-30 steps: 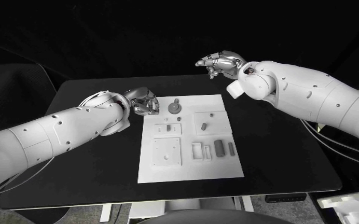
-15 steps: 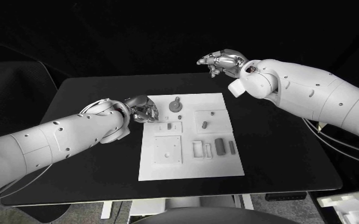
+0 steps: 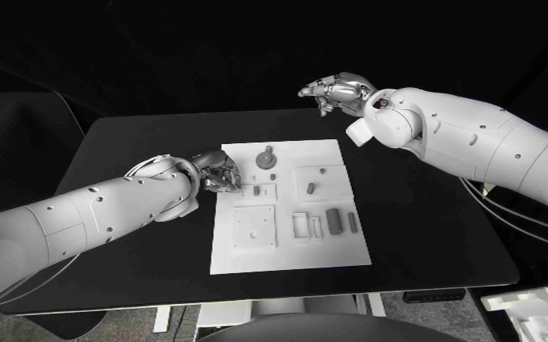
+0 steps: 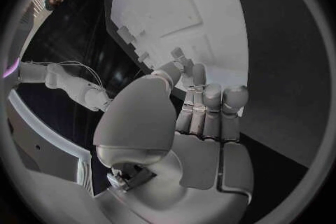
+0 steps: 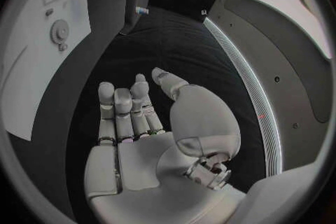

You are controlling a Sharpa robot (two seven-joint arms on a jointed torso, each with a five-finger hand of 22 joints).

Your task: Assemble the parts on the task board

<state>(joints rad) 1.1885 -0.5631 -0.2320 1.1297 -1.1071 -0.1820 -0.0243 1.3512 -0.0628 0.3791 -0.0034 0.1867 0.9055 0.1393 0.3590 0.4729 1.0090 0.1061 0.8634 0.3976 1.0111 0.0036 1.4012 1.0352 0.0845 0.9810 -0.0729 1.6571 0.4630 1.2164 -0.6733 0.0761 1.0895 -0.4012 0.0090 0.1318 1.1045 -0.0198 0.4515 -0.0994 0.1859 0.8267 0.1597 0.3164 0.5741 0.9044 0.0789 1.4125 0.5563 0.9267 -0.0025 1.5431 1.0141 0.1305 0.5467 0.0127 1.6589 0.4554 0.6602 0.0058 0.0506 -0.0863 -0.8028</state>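
The left hand (image 3: 217, 172) hovers at the left edge of the task board (image 3: 291, 255), fingers curled inward with nothing in them, just beside a small part (image 3: 256, 191) in its recess. Further right on the board lie a round part (image 3: 266, 162) and a dark oblong part (image 3: 335, 223). The right hand (image 3: 335, 95) hangs beyond the board's far edge, well apart from it, fingers curled and holding nothing.

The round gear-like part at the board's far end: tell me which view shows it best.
The right wrist view: the round part lies in plain sight on the task board, with other parts around it. The head view catches it smaller. In the left wrist view I cannot pick it out.
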